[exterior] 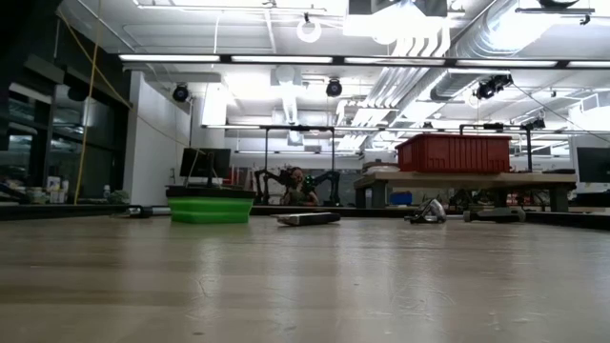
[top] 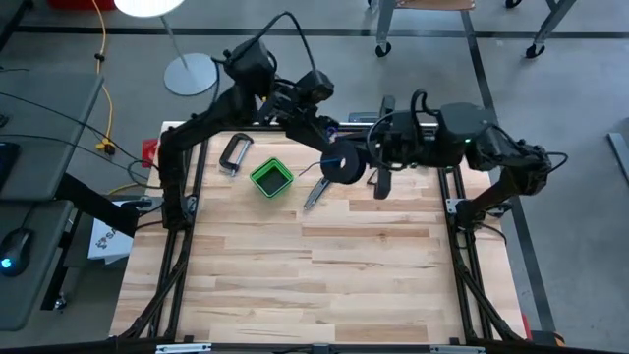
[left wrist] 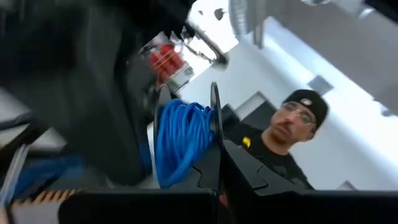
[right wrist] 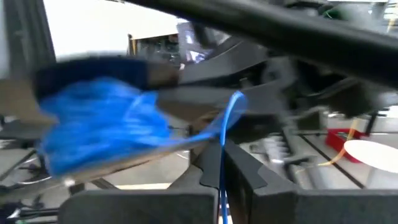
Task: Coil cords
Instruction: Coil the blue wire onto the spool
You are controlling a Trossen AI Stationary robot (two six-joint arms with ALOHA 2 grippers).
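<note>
The small round dark spool [top: 342, 164] is held above the table's far middle, between my two arms. Blue wire [left wrist: 180, 140] is wound on it between its dark flanges. My left gripper [top: 332, 149] comes from the far left and is shut on the spool. My right gripper [top: 372, 167] is just right of the spool and shut on a single strand of the wire [right wrist: 221, 177]. That strand runs from its fingers to the blurred blue winding [right wrist: 99, 134]. Neither gripper shows in the low view. My left gripper pinches one thin dark flange of the spool at its rim [left wrist: 215, 127] between its two fingers. The spool is lifted clear of the table, with the wound wire beside the fingers. My right gripper pinches one strand of blue wire [right wrist: 222, 163] between its two fingers, which point toward the table's left, at the spool. The strand runs on from the fingers to a bend [right wrist: 237, 96] and over to the winding, clear of the table.
A green box [top: 271, 177] sits left of the spool, a metal clamp [top: 234, 155] farther left, and a grey tool [top: 314, 192] lies under the spool. A person [left wrist: 292, 134] stands beyond the table. The near half of the wooden table [top: 314, 285] is bare.
</note>
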